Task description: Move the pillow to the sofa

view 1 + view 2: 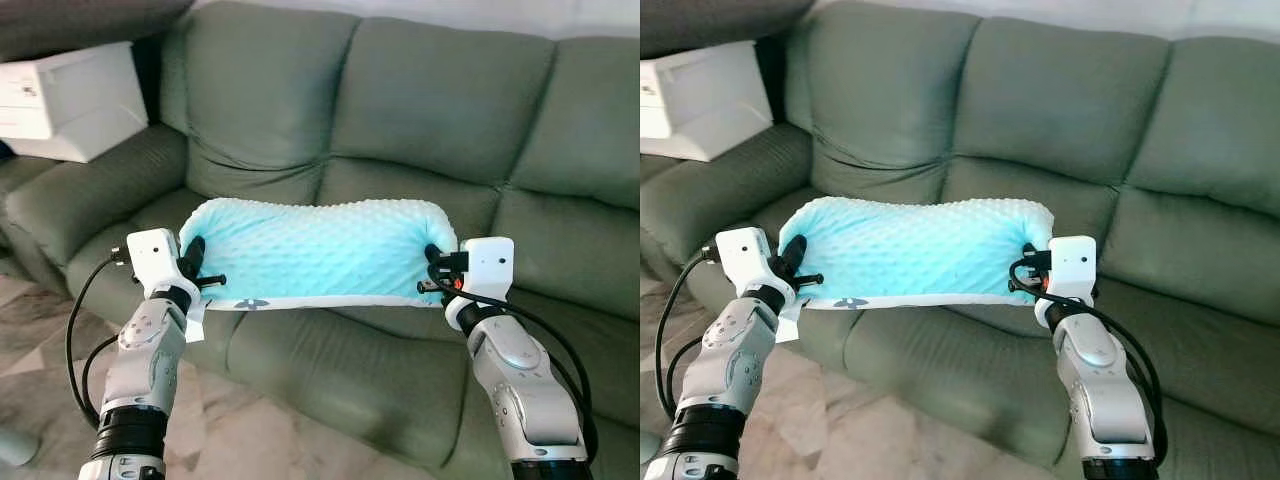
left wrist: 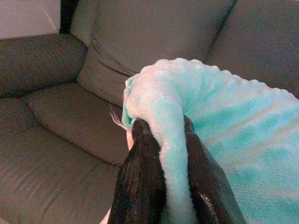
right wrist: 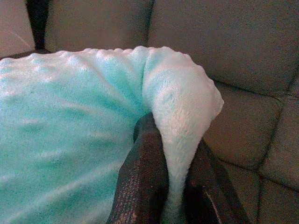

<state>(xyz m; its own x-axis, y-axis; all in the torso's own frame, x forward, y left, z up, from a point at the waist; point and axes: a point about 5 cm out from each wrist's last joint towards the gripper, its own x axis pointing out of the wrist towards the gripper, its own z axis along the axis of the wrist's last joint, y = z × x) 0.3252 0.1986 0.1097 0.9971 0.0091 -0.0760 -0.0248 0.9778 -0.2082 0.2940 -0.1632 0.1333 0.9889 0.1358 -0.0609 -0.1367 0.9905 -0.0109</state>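
Observation:
A light turquoise, dimpled pillow (image 1: 315,250) hangs in the air over the seat of a grey-green sofa (image 1: 420,120), stretched between my two arms. My left gripper (image 1: 192,258) is shut on the pillow's left end; its black fingers (image 2: 140,182) pinch a fold of the plush fabric. At the pillow's right end my right gripper (image 1: 437,262) is shut too, the fingers (image 3: 142,179) clamping a bunched corner. The pillow (image 1: 920,245) sags a little in the middle and hovers above the seat cushions.
A white box (image 1: 70,100) rests on the sofa's left armrest (image 1: 90,195). Pale tiled floor (image 1: 40,330) lies at the lower left. The seat cushions (image 1: 330,365) stretch wide below and behind the pillow.

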